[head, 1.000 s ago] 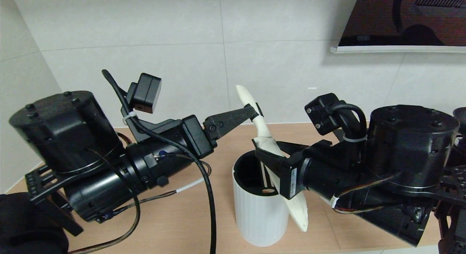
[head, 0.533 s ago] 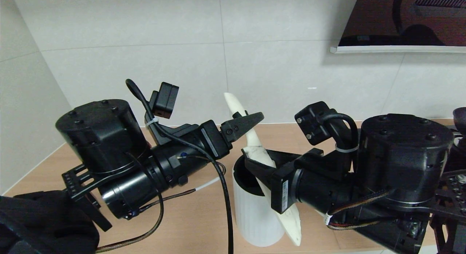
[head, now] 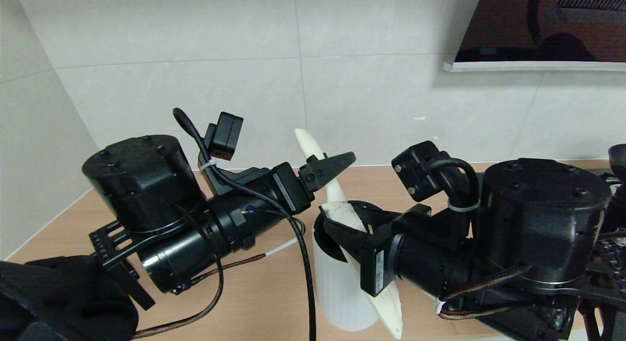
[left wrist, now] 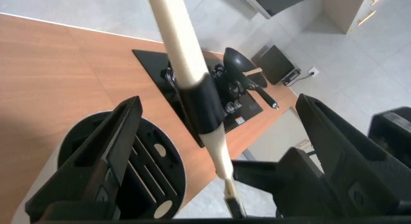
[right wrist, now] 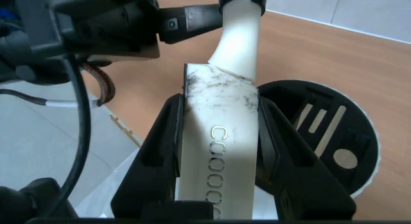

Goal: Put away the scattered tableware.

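The spatula (head: 336, 196) is in the air over the front edge of the bench (head: 254, 292) and it is tilted. Its wide blade end hangs low, nearest to the camera, outside the holder (head: 335, 287) and in front of its white wall. From there the spatula rises across the holder's rim, and its thin handle points up toward the tiled wall.

The right gripper (right wrist: 221, 131) holds the spatula at the top of the blade. One finger presses on each side edge, and the slotted face lies between them. This part of the blade has dark stains.

The holder stands upright close to the front edge of the bench, about in its middle. It has a black insert (right wrist: 327, 128) with slots and two round holes. The gripped part of the spatula is just above this opening.

Farther on, the left gripper (left wrist: 215, 121) is at the handle with its fingers wide apart. The handle passes between them, and I cannot tell if a finger touches it. A black band (left wrist: 200, 108) sits around the handle at this place.
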Motion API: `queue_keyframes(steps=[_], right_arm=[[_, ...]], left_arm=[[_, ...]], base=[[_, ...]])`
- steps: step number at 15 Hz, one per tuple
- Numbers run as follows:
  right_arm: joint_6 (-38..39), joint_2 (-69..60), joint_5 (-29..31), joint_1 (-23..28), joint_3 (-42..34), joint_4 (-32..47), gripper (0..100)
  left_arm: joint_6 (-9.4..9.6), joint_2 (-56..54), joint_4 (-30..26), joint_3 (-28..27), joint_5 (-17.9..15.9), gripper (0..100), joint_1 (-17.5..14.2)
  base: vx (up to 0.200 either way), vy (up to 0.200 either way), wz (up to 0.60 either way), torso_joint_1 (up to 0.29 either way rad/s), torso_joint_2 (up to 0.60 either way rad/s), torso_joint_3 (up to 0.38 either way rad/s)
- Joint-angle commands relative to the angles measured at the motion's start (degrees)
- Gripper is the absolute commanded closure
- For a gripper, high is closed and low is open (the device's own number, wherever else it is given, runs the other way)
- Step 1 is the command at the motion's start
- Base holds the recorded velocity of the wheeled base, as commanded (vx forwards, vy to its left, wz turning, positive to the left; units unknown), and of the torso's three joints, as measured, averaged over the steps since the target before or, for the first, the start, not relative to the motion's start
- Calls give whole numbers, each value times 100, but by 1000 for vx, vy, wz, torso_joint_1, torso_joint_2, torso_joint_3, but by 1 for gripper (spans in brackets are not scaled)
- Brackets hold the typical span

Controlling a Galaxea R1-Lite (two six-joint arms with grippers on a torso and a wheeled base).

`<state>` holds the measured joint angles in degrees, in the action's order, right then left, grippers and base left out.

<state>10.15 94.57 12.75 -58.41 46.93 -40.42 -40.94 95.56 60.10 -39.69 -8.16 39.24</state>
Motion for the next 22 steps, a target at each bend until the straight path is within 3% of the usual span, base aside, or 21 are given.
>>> queue_keyframes(steps=[1, 8, 9, 22], right_arm=[[13, 17, -1, -118, -18, -1, 100], [22, -18, 17, -136, -53, -1, 100], [13, -27, 17, -136, -62, -1, 100], [22, -167, 34, -92, -97, -1, 100]], left_arm=[[-2, -11, 2, -3, -2, 0, -4], [-2, 24, 2, -3, 7, 0, -4], [-2, 24, 2, -3, 7, 100, -4], [-11, 6, -7, -21, -11, 100, 84]], base=[[0, 0, 0, 0, 0, 0], [0, 0, 0, 0, 0, 0], [0, 0, 0, 0, 0, 0], [0, 0, 0, 0, 0, 0]])
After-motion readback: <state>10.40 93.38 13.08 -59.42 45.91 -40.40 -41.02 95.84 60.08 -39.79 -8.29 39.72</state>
